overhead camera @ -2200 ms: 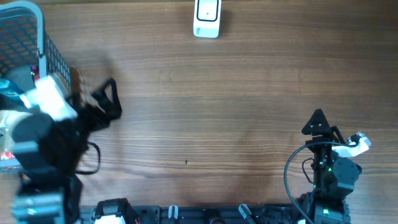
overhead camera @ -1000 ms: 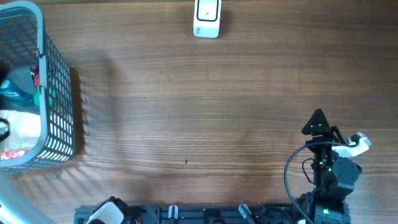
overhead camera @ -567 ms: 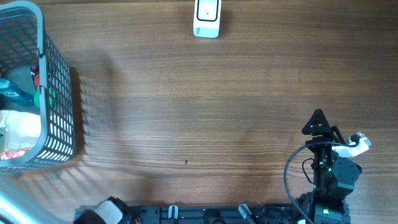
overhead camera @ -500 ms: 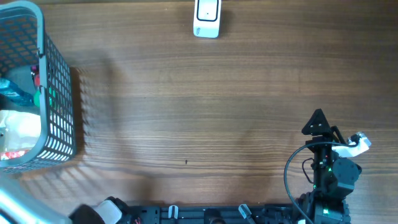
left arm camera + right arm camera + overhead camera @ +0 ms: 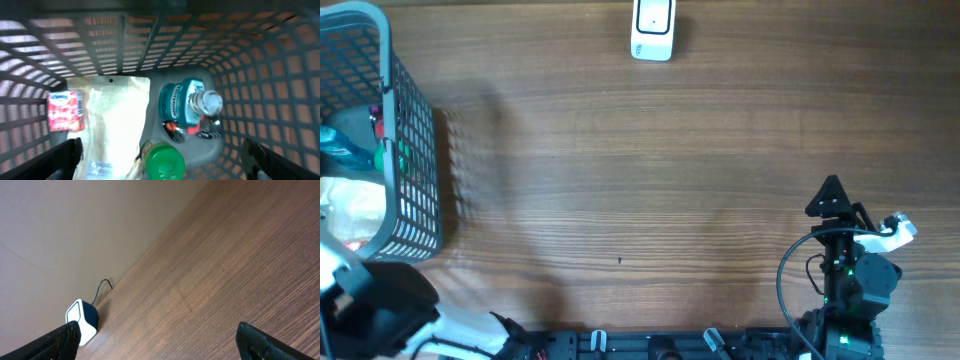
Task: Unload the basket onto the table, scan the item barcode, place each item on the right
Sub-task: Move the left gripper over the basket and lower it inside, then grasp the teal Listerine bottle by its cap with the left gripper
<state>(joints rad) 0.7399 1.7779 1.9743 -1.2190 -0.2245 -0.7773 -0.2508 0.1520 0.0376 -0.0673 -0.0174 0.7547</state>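
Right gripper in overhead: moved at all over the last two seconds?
No. The right gripper holds the same spot in the lower right, with the same offset from the scanner as in the earlier overhead pictures.

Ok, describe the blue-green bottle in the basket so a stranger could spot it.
Find the grey mesh basket at the left edge of the table. Inside, beside the flat white pouch, sits the bottle. It alone is blue-green with a clear cap; its neighbours are a green-capped bottle and a small red packet.

Overhead top-down; left wrist into basket (image 5: 280, 100); right wrist faces scanner (image 5: 82, 316).
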